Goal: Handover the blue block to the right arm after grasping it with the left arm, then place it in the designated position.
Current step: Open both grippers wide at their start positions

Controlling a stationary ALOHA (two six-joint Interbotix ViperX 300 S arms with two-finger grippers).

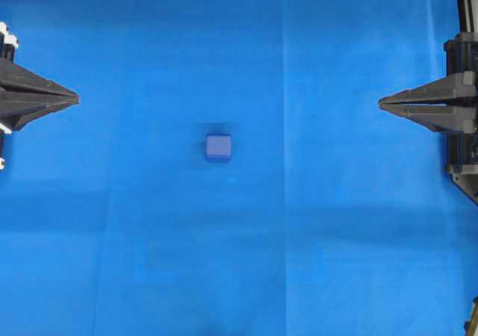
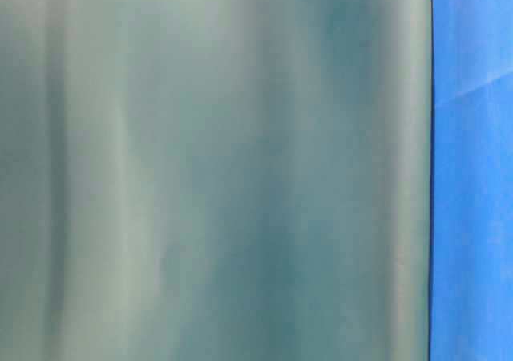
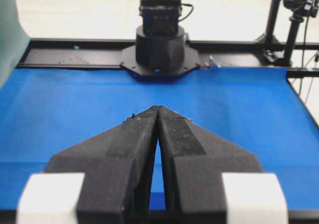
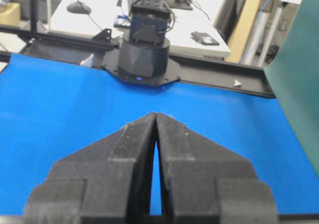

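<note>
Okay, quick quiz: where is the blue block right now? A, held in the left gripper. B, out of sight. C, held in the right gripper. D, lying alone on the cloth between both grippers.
D: the blue block sits on the blue cloth, apart from the shut left gripper and right gripper.

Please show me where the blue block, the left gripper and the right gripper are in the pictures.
blue block (image 1: 218, 147): overhead view, middle of its top face.
left gripper (image 1: 75, 96): overhead view, at the closed fingertips, left edge.
right gripper (image 1: 382, 103): overhead view, at the closed fingertips, right edge.
</note>
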